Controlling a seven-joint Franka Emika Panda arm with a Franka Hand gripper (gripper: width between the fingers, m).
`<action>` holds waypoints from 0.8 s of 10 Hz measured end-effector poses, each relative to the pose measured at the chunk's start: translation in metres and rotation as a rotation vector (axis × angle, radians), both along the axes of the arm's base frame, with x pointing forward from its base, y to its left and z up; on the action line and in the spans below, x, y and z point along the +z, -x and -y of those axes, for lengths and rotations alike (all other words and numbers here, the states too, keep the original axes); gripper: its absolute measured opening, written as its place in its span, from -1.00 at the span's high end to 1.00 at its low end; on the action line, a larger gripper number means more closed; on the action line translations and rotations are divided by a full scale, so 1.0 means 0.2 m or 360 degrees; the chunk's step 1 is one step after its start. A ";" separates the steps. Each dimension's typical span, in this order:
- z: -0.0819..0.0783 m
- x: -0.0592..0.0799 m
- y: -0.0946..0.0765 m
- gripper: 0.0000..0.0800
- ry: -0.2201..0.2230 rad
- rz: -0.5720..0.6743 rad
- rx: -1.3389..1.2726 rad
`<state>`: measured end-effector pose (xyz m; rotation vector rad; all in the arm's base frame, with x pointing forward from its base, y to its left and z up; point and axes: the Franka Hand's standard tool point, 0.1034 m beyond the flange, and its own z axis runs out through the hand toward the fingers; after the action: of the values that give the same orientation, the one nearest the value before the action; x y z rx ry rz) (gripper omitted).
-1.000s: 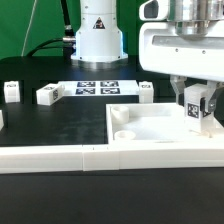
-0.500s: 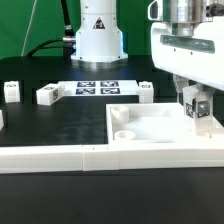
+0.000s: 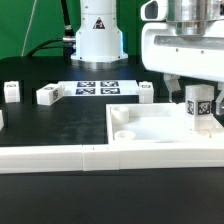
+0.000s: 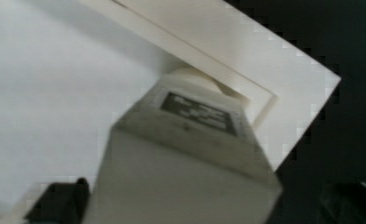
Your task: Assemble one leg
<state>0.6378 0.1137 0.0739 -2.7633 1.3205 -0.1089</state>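
My gripper (image 3: 200, 100) hangs at the exterior view's right, open around the leg (image 3: 200, 108), a small chunky white block whose marker tag faces the camera. The leg stands upright over the near right corner of the large flat white panel (image 3: 150, 128). Its lower end touches the panel. In the wrist view the leg (image 4: 194, 150) fills the space between my dark fingertips (image 4: 63, 200), with its tag towards the panel's (image 4: 55, 90) corner edge.
Four more small white legs lie on the black table: three at the left (image 3: 10, 91) (image 3: 48, 95) and one behind the panel (image 3: 146, 92). The marker board (image 3: 98, 88) lies before the robot base (image 3: 98, 35). A white rail (image 3: 50, 158) runs along the front.
The gripper has opened around the leg. The leg's tag now faces the camera more squarely and the leg stands straighter over the panel corner.
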 end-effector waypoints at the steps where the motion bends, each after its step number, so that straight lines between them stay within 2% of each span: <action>1: -0.02 0.00 0.00 -0.62 0.0016 0.0011 0.0153; 3: -0.05 0.01 0.00 -0.62 0.0050 0.0027 0.0506; 8: -0.05 0.02 0.00 -0.62 0.0171 0.0053 0.1383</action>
<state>0.6373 0.1228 0.0773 -3.1171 0.0264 -0.1650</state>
